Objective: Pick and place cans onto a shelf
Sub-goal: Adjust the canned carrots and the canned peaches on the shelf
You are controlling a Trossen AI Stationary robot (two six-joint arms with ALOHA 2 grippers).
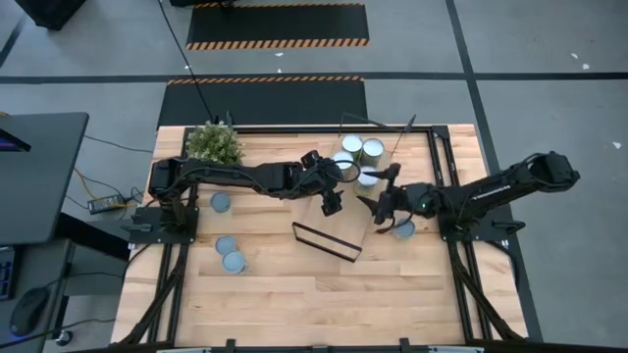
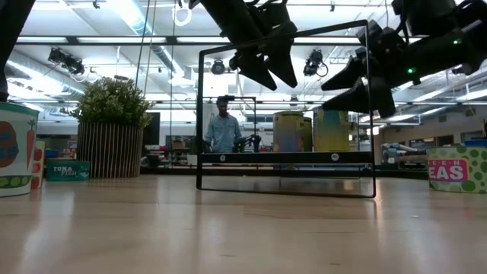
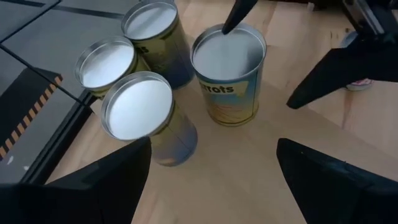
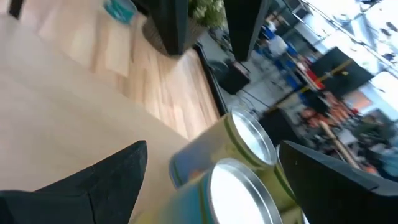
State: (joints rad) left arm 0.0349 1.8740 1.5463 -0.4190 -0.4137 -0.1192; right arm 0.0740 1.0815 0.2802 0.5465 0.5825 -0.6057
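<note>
Cans: four tall tins clustered on the far part of the shelf, near the table's far edge; three short ones left of the shelf, toward the potted plant; one more right of the shelf, partly hidden under the right arm. Four seen on the shelf. Shelf: a pale wood board with a thin black wire frame, standing askew mid-table. Left end effector hung over the shelf's middle, just beside the cluster, fingers spread and released, nothing between them — probably lined up for the nearest tin. Right end effector reached in from the shelf's other side toward the same cluster, likewise spread wide and empty. Tins: smooth cylinders, dull silvery rimmed lids, yellow and blue paper labels. Table: light planked wood, matte.
</note>
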